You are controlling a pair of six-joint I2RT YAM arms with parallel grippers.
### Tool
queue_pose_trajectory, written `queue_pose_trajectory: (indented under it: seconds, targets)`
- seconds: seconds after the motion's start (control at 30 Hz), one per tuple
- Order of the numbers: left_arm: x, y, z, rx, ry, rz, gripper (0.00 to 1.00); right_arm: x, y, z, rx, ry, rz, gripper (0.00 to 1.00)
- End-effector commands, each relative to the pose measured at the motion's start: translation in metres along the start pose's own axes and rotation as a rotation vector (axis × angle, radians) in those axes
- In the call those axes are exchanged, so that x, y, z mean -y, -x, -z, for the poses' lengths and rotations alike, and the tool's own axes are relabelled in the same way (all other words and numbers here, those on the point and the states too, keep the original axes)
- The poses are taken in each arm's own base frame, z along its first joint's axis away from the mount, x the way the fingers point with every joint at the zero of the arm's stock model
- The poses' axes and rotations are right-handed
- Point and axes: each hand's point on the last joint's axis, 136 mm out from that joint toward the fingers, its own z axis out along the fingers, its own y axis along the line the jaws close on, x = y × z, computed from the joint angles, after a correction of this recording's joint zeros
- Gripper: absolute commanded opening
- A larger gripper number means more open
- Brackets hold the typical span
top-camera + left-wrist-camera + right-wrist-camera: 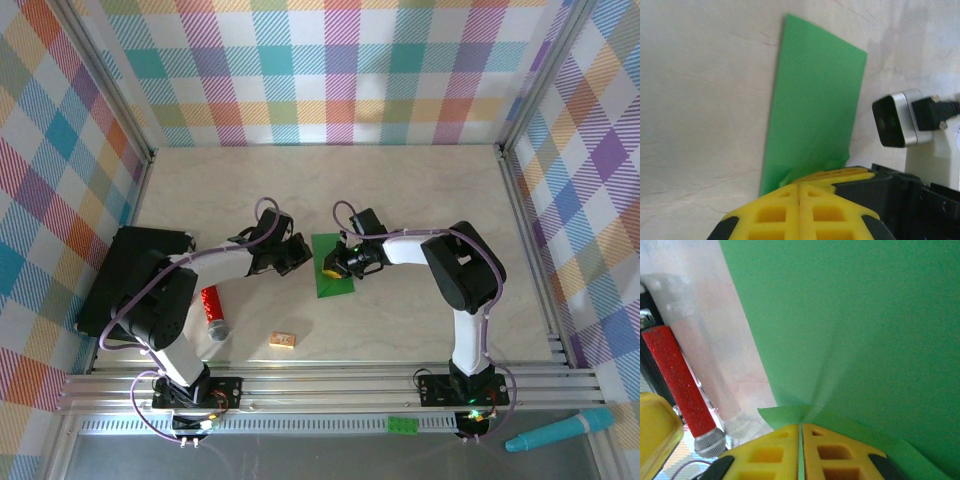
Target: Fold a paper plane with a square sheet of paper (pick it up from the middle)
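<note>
Both arms meet over a green sheet of paper (332, 266) on the pale table (420, 190). The left gripper (799, 186) has its yellow fingers (771, 214) pressed together, empty and held above the table just short of the sheet. The paper lies flat ahead of the fingertips and reads as an oblong, longer than it is wide. Just to the right of that gripper, beyond the sheet's far edge, is the silver-and-black camera (895, 120) on the other wrist.

The right gripper (800, 426) comes at the sheet from the opposite side. Its yellow fingers are closing on the paper's edge, and faint creases fan out from the pinch across the green surface ahead of it. To the left of these fingers a red glittery tube (682, 380) with a silver cap lies on the table, apart from the sheet. From above, the two grippers face each other with the paper between them. A small tan block (282, 340) sits nearer the arm bases, well clear of both.
</note>
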Motion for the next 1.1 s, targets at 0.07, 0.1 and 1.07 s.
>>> queue_pose_trajectory:
  seconds: [0.07, 0.1, 1.07]
  targets:
    - [0.006, -0.022, -0.022, -0.081, -0.009, -0.028, 0.0, 0.087, -0.034, -0.013, -0.079, -0.275, -0.157, 0.03]
    - [0.004, -0.024, -0.024, -0.085, 0.003, -0.03, 0.0, 0.088, -0.035, -0.013, -0.08, -0.279, -0.159, 0.02]
    - [-0.089, -0.052, -0.036, -0.14, 0.356, 0.016, 0.0, 0.023, -0.005, 0.012, 0.013, -0.132, 0.07, 0.03]
